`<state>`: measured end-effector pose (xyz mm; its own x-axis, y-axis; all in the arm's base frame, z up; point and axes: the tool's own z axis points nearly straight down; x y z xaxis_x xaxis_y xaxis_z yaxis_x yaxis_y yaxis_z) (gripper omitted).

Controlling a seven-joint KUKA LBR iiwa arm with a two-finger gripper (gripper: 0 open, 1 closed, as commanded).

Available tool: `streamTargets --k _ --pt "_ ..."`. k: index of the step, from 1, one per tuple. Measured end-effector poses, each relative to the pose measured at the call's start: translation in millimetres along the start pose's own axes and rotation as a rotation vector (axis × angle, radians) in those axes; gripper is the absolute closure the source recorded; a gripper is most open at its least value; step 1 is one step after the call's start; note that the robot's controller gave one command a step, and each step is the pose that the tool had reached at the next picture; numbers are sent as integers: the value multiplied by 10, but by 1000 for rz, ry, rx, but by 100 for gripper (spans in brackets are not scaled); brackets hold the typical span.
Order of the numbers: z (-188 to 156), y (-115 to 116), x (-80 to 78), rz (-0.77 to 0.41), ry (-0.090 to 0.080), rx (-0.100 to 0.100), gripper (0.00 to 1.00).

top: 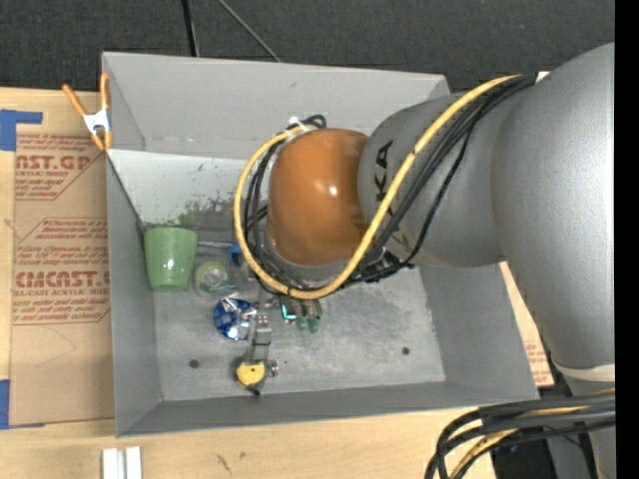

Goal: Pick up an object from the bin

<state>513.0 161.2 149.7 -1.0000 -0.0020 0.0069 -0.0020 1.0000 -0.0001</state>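
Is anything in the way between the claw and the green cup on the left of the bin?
Yes. A clear round thing lies right beside the green cup, on the side facing the claw, and a shiny blue thing sits nearer the claw.

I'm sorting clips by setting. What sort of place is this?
Probably a robotics lab set up for bin picking: a big grey robot arm with cabling hangs over a grey metal bin holding small loose things, among them a green cup.

Matt metal bin (399, 332); smooth green plastic cup (170, 257).
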Motion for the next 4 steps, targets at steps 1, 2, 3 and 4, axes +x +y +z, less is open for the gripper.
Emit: streamTargets --k 1,2,3,4 --pt "-604 -81 -254 -268 -14 0 0" --pt "809 -112 -201 -98 -9 -2 0" --pt "724 -99 -250 -99 -23 -6 100" --pt "-759 -285 -192 -83 -17 -2 100"
